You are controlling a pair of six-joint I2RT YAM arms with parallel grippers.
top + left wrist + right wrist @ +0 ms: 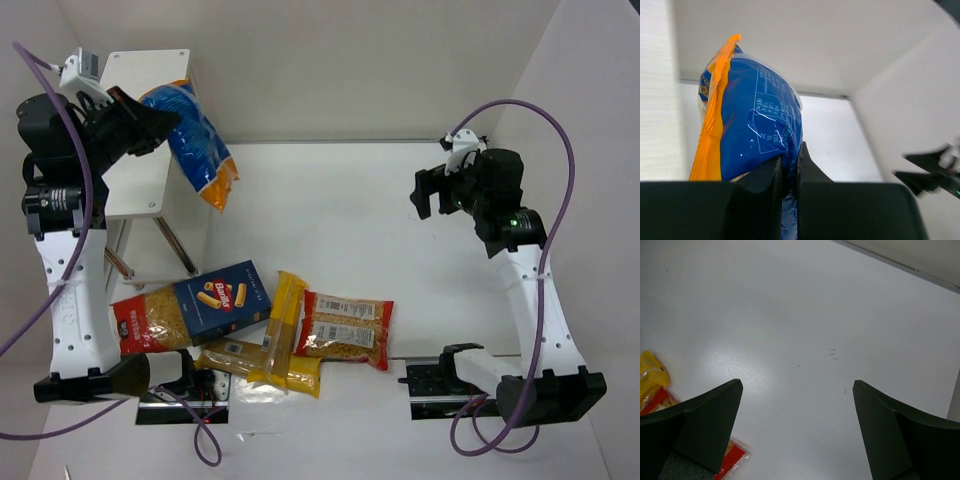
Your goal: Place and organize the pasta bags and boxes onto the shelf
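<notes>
My left gripper (165,123) is shut on the crinkly blue bag (195,135), whose orange end (221,190) hangs down, just off the right edge of the shelf (135,190). In the left wrist view the bag (757,125) is pinched between the closed fingers of the gripper (789,162). On the table lie the dark-blue pasta box (222,298), two red-trimmed clear bags (148,320) (346,329) and yellow spaghetti packs (283,322). My right gripper (434,192) hovers open over bare table at the right, with nothing between the fingers of that gripper (797,385).
The shelf's top board (140,70) stands against the back-left wall, thin metal legs (178,245) below. White walls enclose the table on three sides. A yellow pack (650,371) and a red bag corner (732,460) show at the left of the right wrist view.
</notes>
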